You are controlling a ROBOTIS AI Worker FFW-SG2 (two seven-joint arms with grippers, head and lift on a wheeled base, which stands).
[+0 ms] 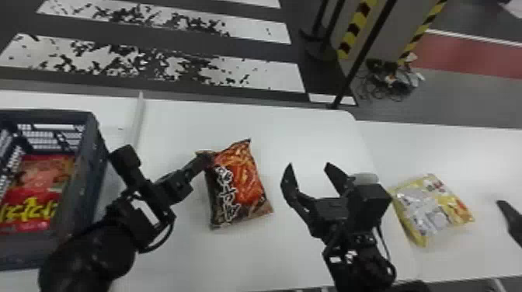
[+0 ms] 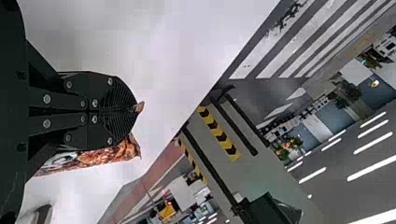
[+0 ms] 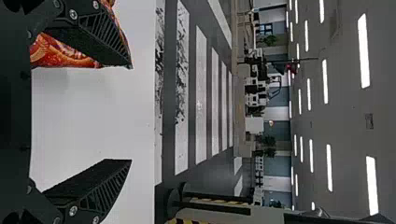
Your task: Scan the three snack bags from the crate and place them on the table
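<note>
While the left pincer [image 1: 202,157] is closed on the far left corner of the orange-and-black snack bag [image 1: 241,180] above the worktop [image 1: 174,124], the right pincer [image 1: 309,165] stands wide open and empty to the bag's right. Large white characters run down that bag's dark left side. At left, the dark crate [image 1: 87,171] holds a red bag [image 1: 42,186] with big yellow lettering; at right lies a yellow bag [image 1: 431,209], small print on its pale panels.
</note>
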